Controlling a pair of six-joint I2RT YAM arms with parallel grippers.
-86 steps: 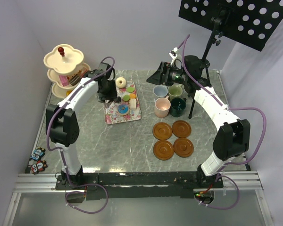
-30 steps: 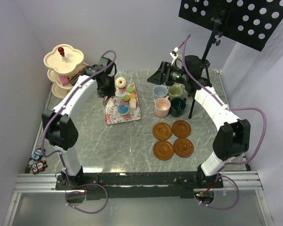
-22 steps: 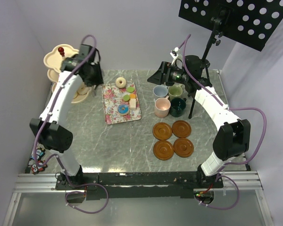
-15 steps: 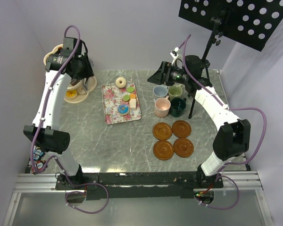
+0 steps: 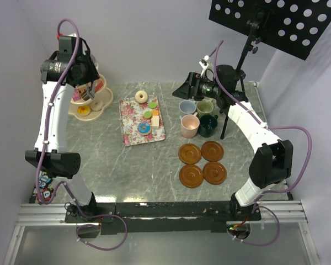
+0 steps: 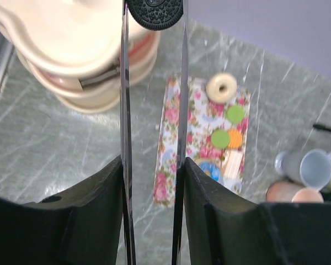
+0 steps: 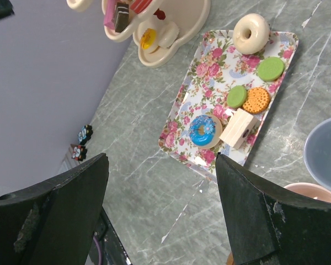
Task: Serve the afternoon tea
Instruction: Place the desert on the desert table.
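My left gripper (image 5: 77,70) is raised over the cream three-tier stand (image 5: 94,100) at the back left. It is shut on metal tongs (image 6: 124,110), whose tips pinch a dark round chocolate cookie (image 6: 154,12) beside the stand's top tier (image 6: 71,33). Toy cakes lie on the floral tray (image 5: 133,133): a cream donut (image 5: 141,97), a blue donut (image 5: 144,127) and green and orange rounds. The light blue mug (image 5: 186,107), light green mug (image 5: 204,106), pink mug (image 5: 189,126) and dark green mug (image 5: 208,125) stand together. My right gripper (image 5: 183,88) hangs open and empty above them.
Four brown saucers (image 5: 202,163) lie in a square in front of the mugs. A tripod leg (image 5: 227,118) and black dotted board stand at the back right. Small toy figures (image 5: 43,187) lie at the left edge. The stand's lower tiers hold several cakes (image 7: 149,37).
My left arm has swung from over the tray to the left and up, carrying the tongs and cookie above the stand. The right arm has not moved.
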